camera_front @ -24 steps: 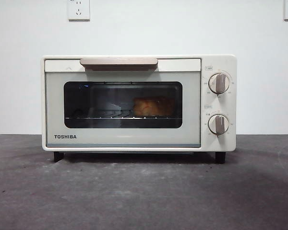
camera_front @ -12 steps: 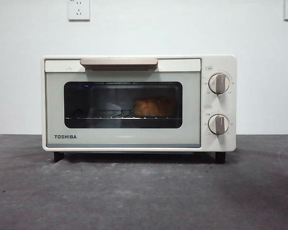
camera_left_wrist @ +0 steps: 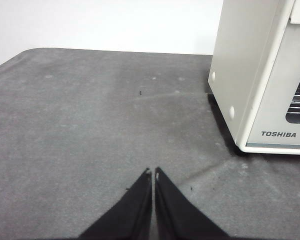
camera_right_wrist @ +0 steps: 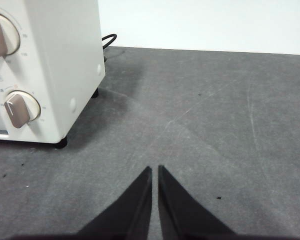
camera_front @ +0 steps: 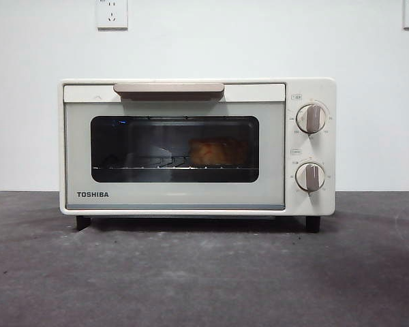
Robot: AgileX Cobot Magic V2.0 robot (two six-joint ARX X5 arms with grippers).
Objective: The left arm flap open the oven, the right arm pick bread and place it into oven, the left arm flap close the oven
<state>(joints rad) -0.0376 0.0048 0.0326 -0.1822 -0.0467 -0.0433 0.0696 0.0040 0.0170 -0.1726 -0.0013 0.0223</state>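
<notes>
Nothing has shifted over the last second: I see the bread (camera_front: 217, 151) on the rack behind the oven (camera_front: 191, 146)'s shut door, left gripper (camera_left_wrist: 153, 173) and right gripper (camera_right_wrist: 155, 170) jaws together over the surface (camera_front: 204, 272), so I judge the task done.

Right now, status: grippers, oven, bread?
Left gripper and right gripper shut, empty, over bare table. Cream-white Toshiba toaster oven door closed. Golden-orange lumpy bread inside on rack. Nothing in the way.

The bread (camera_front: 217, 151) shows only dimly through the oven (camera_front: 191, 146) door's dark glass.
</notes>
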